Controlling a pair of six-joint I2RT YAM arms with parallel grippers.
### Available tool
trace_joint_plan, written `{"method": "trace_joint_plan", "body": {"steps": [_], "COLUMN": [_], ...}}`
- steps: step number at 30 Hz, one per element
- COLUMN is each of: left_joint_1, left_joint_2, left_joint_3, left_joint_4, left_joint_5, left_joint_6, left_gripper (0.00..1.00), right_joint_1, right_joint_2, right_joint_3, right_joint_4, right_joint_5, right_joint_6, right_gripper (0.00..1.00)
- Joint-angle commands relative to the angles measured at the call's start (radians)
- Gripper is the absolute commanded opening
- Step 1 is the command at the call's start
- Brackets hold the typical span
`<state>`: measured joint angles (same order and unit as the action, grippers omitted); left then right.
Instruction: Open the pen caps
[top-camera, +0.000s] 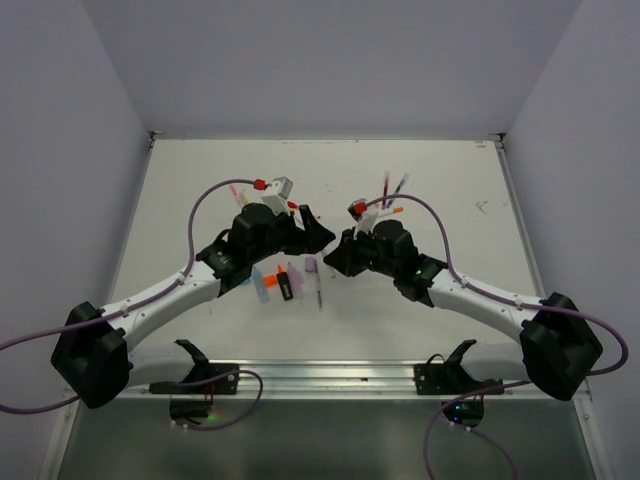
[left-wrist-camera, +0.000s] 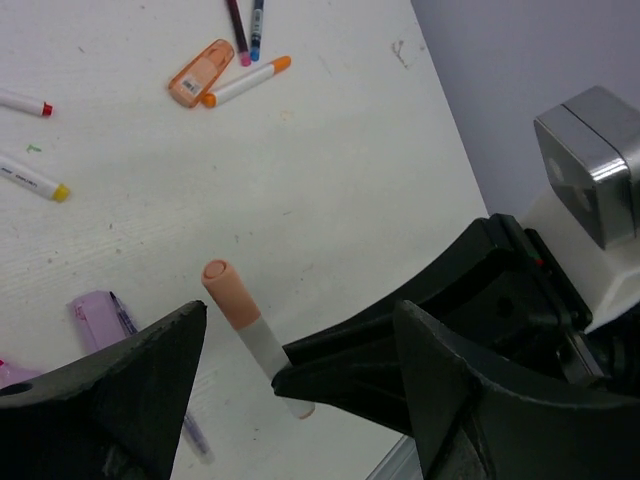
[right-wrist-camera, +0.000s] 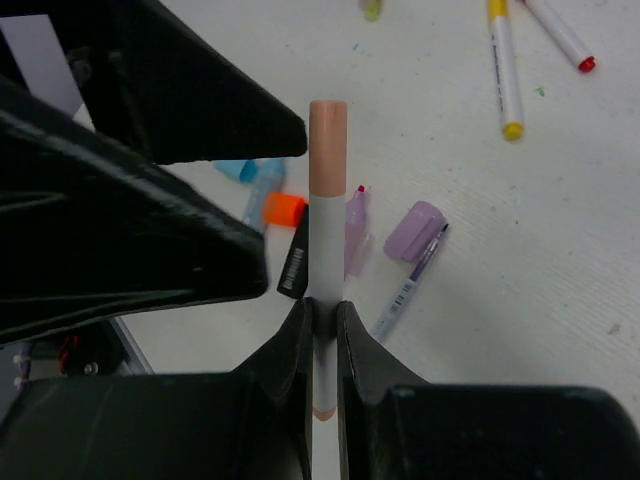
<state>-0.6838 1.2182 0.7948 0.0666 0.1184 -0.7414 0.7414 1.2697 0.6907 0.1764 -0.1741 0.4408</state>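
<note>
Between the two arms, over the middle of the surface (top-camera: 200, 180), the right end effector (right-wrist-camera: 322, 310) is clenched on the white barrel of a pen (right-wrist-camera: 324, 240), whose peach cap (right-wrist-camera: 328, 145) sticks out free. The left end effector (left-wrist-camera: 300, 310) is spread wide either side of that cap, not touching it. I judge it light, stiff, slick plastic: pinch the cap squarely and pull straight along the barrel. Loose markers (left-wrist-camera: 30, 180) and an orange highlighter (left-wrist-camera: 200, 72) lie scattered around, and the surface's edges look well apart from the grip

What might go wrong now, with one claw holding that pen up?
The peach cap sits off-centre in the open left claw, near one finger, so closing may knock it sideways. The right claw pinches the white pen around the middle of its barrel; it might slip or pivot.
</note>
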Motion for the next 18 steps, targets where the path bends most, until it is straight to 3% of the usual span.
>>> {"method": "trace_joint_plan", "body": {"steps": [1,10,18], "left_joint_1": [-0.011,-0.016,-0.016], "left_joint_2": [0.021,0.017,0.017], "left_joint_3": [0.041,0.032,0.024], "left_joint_4": [0.029,-0.011,-0.011], "left_joint_5": [-0.062,-0.177,-0.195], "left_joint_6": [-0.038,-0.073,-0.095], "left_gripper": [0.78,0.59,0.35], "right_joint_1": [0.029,0.068,0.087], "right_joint_2": [-0.015,0.014,0.034], "right_joint_3": [-0.011,-0.013,-0.008], "right_joint_4": [0.129,0.166,0.172], "right_joint_5": [-0.033,-0.033,-0.024], "right_joint_6": [-0.014,-0.011,-0.014], "right_gripper": [0.05,0.05,0.06]}}
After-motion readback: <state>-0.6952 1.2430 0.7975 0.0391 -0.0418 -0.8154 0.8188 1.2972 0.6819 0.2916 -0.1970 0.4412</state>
